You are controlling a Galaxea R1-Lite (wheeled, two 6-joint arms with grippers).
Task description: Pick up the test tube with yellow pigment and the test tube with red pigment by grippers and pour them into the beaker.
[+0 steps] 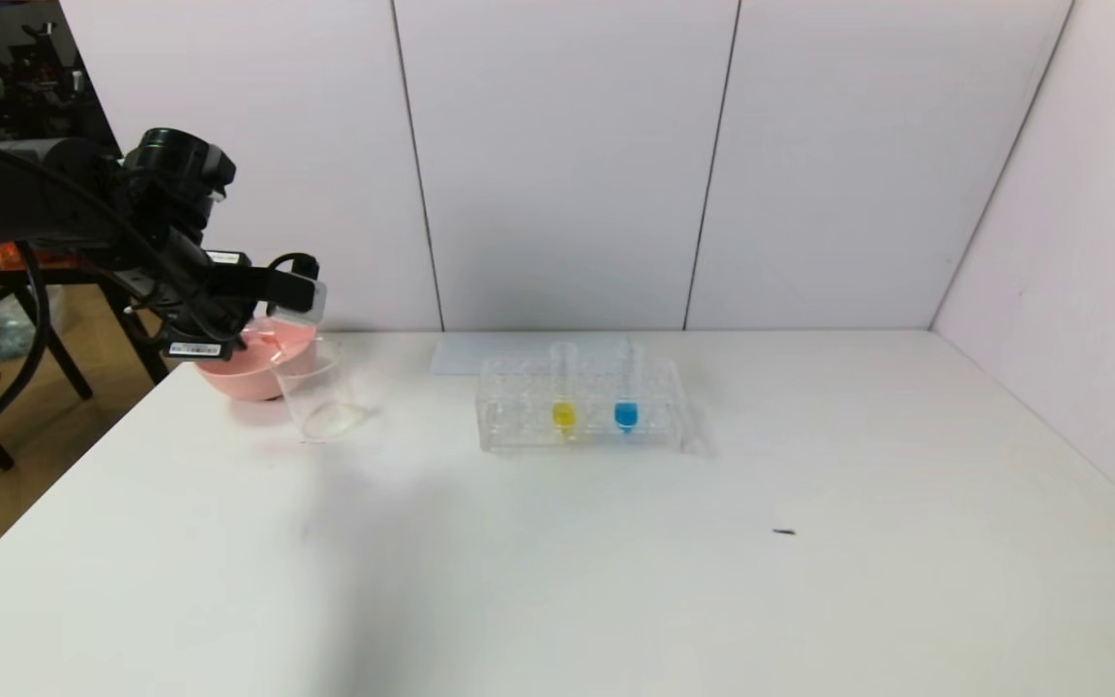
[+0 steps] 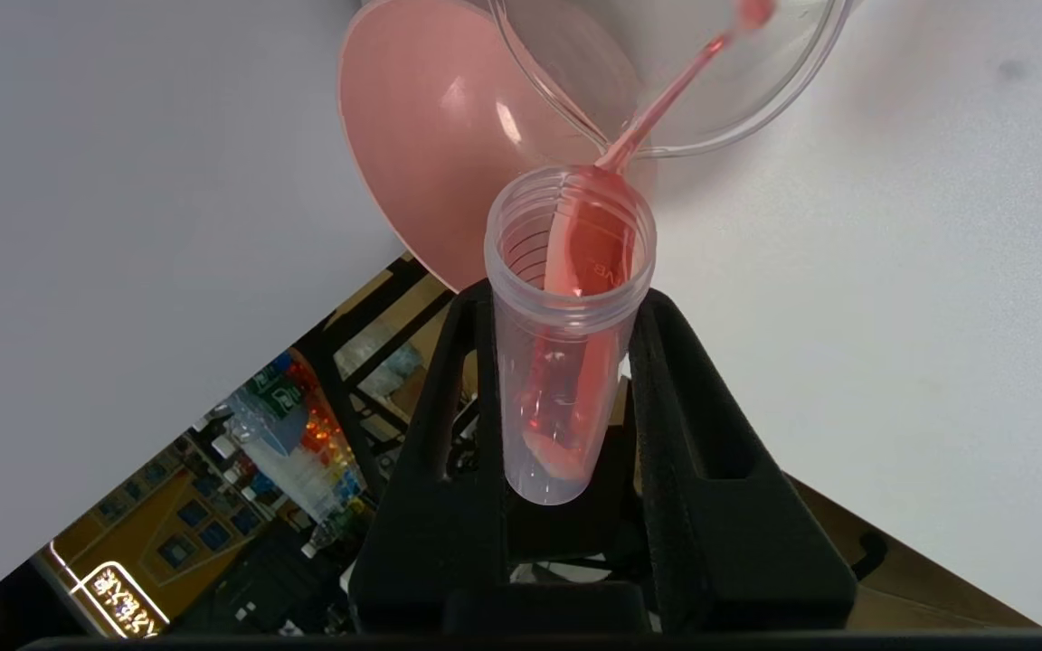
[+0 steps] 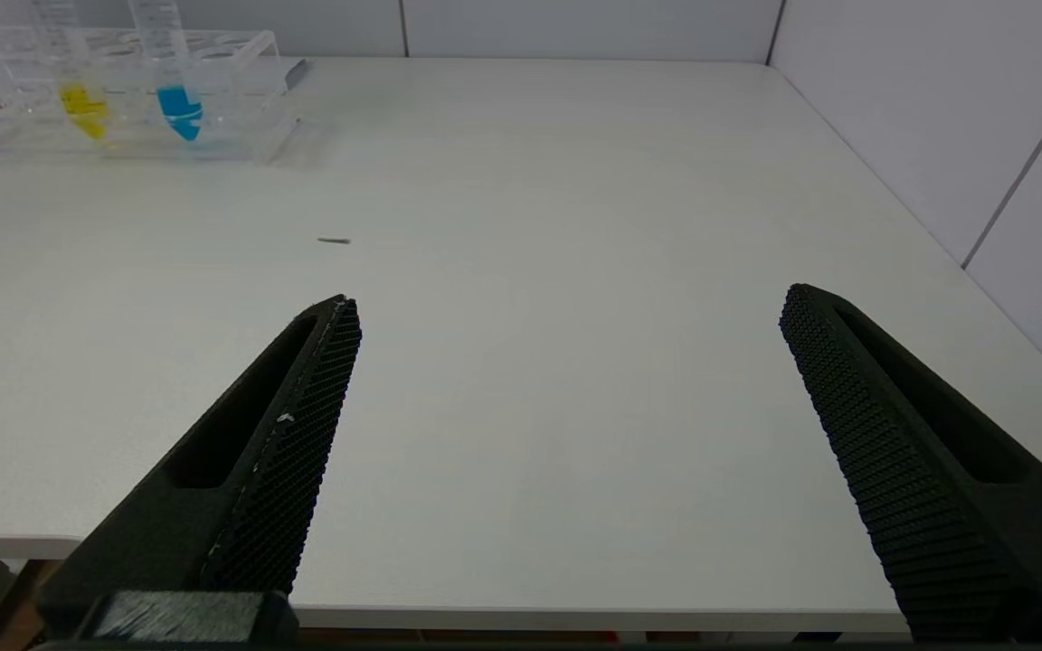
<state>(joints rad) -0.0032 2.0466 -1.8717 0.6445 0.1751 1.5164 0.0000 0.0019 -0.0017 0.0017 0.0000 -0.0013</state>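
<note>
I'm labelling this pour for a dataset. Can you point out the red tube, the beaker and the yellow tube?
test tube with red pigment [image 2: 566,398], left wrist view, on its clear wall between the jaws.
beaker [image 1: 317,395], head view, on its clear side wall.
test tube with yellow pigment [image 1: 563,414], head view, on its yellow liquid.

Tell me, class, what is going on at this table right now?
The left gripper is shut on the test tube with red pigment, tipped over the beaker, and a thin red stream runs from the tube's mouth into it. A pink bowl stands right behind the beaker. The test tube with yellow pigment waits upright in the clear rack beside a blue tube. The right gripper hangs open above the near part of the table, holding nothing.
</note>
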